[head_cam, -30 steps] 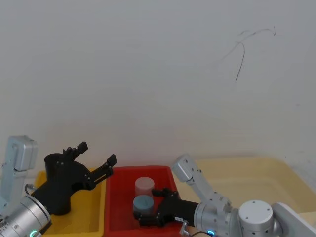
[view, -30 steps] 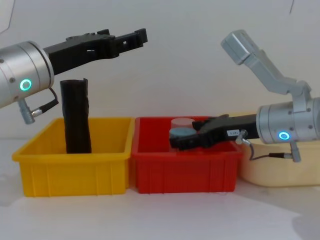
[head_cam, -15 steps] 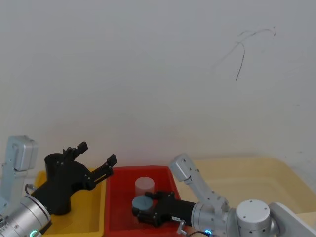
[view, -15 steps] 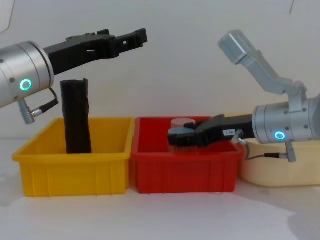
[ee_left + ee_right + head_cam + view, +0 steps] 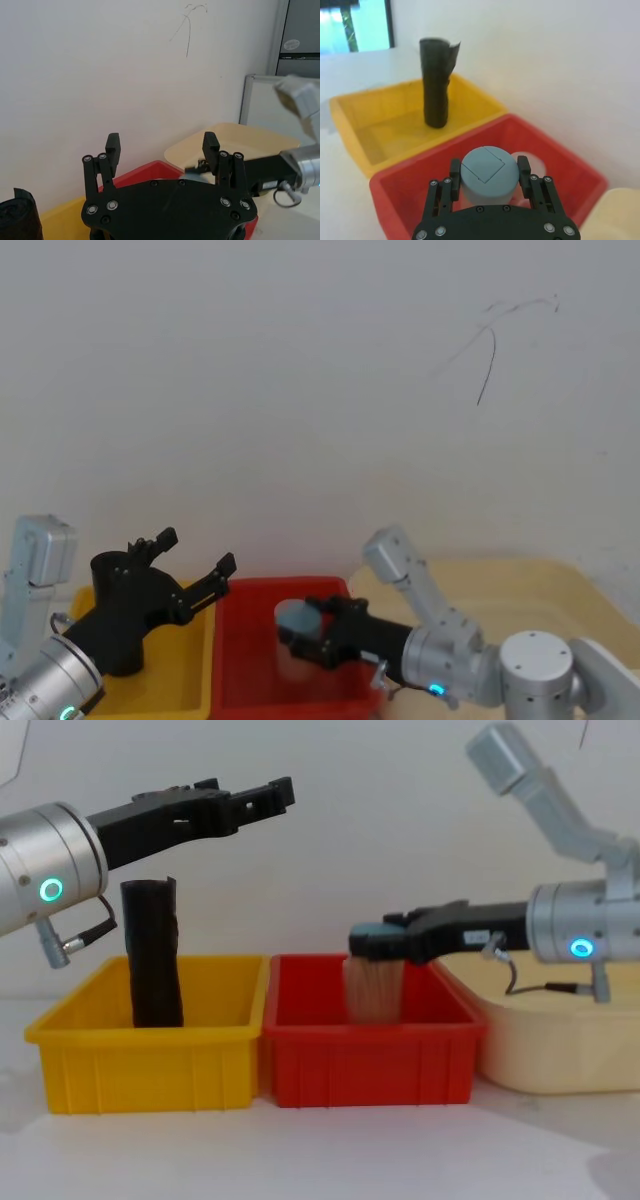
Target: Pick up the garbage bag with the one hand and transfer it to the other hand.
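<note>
Chest view: garbage bag [image 5: 153,952] stands untouched in the yellow bin [image 5: 150,1045]; left hand [image 5: 268,796] hovers wide above; right hand [image 5: 372,941] grips a grey-capped jar [image 5: 373,982]; transfer all ahead.

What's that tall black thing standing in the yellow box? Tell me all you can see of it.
The black roll looks like rolled plastic film, a dark cylinder with a loose flap at its top edge. It stands nearly upright on the floor of the yellow bin, rising well above the rim. Nothing grips it: the left gripper hangs open above it.

The right pincer [image 5: 368,942] grips a grey-capped jar [image 5: 374,982] above the red bin [image 5: 368,1065]; the garbage bag [image 5: 152,953] stands in the yellow bin [image 5: 150,1065].
</note>
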